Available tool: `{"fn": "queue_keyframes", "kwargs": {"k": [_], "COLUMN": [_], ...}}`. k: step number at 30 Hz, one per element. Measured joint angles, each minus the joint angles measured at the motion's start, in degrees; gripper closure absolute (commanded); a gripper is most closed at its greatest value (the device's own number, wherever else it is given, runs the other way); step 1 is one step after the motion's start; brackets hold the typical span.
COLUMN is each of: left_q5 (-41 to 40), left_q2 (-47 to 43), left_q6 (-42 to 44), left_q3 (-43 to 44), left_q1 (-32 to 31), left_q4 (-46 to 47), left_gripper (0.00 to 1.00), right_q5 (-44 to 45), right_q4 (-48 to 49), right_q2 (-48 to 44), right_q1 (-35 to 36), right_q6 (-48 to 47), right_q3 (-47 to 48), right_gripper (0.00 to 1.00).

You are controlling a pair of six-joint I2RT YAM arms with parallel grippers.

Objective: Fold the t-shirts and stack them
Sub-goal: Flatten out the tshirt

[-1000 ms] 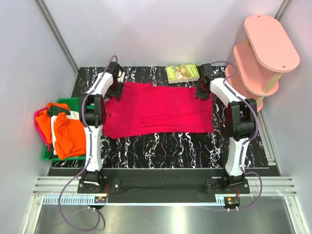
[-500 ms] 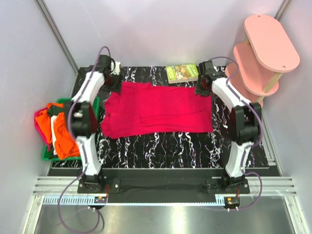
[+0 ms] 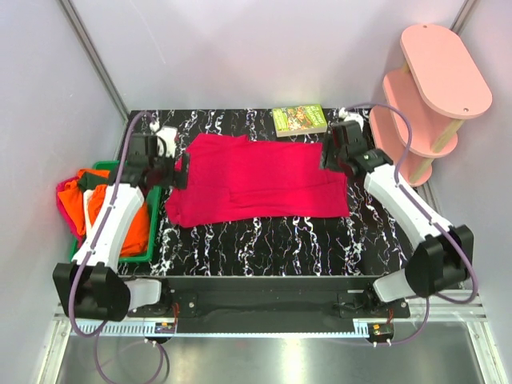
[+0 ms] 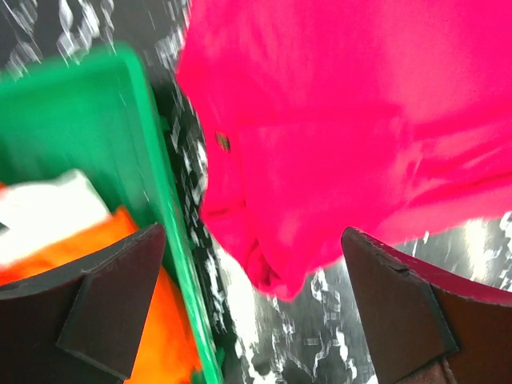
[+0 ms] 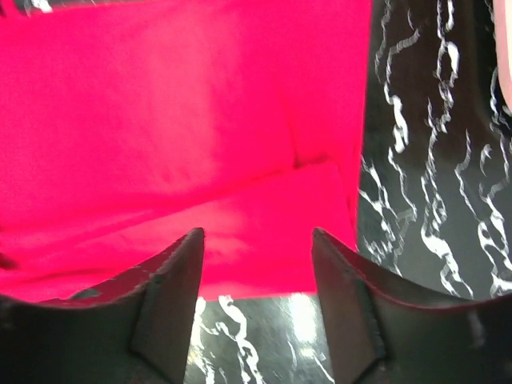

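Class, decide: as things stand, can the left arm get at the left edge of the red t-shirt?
Probably yes. The left gripper hangs open just above the left edge of the red t-shirt, beside the green bin. Nothing lies on that edge or blocks the way down.

The top camera shows you the whole bench (image 3: 264, 240) from above its near edge, while both wrist cameras look closely down onto opposite ends of the crimson t-shirt (image 3: 264, 180), which all views share.
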Motion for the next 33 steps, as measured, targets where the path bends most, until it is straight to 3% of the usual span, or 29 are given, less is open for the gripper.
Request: {"fn": "queue_keyframes", "kwargs": {"k": [6,7,10,16,23,28,33], "left_q5": [-4.04,-4.55,-4.42,2.23,8.41,10.19,4.35], "left_q2": [-0.72,0.09,3.98,13.9,10.21,6.23,6.4], "left_q6": [-3.19,-4.09,-5.25,-5.7,-4.39,-4.28,-6.82], "left_q3": [-6.19,-6.19,-5.79,-7.41,-21.14,-31.58,-34.27], "left_q1": [0.9,1.62,4.17,8.87,8.79,8.79,8.87], "left_q4": [2.49,3.43,6.47,16.11,35.5,50.58,58.75], "left_gripper": [0.01,0.01,0.01,0.01,0.01,0.01,0.01], "right_q5": [5.64,7.5,11.63,18.73,24.44,27.02,28.06], "right_q4": [1.99,3.06,6.91,12.68,11.69,9.6,8.96], "right_q2": [-9.92,-13.09,-21.7,-34.34,-41.72,-41.77,-38.25], "right_q1": [4.02,5.44,8.07,10.43,12.87,12.87,12.87], "right_q6": [-1.42,-1.86,-2.95,-4.81,-6.62,-7.45,-7.85], "right_q3": [-8.92,-11.1,-16.92,-26.49,-29.05,-28.65,-27.63], "right_gripper": [0.24,0.12,0.0,0.0,0.0,0.0,0.0]}}
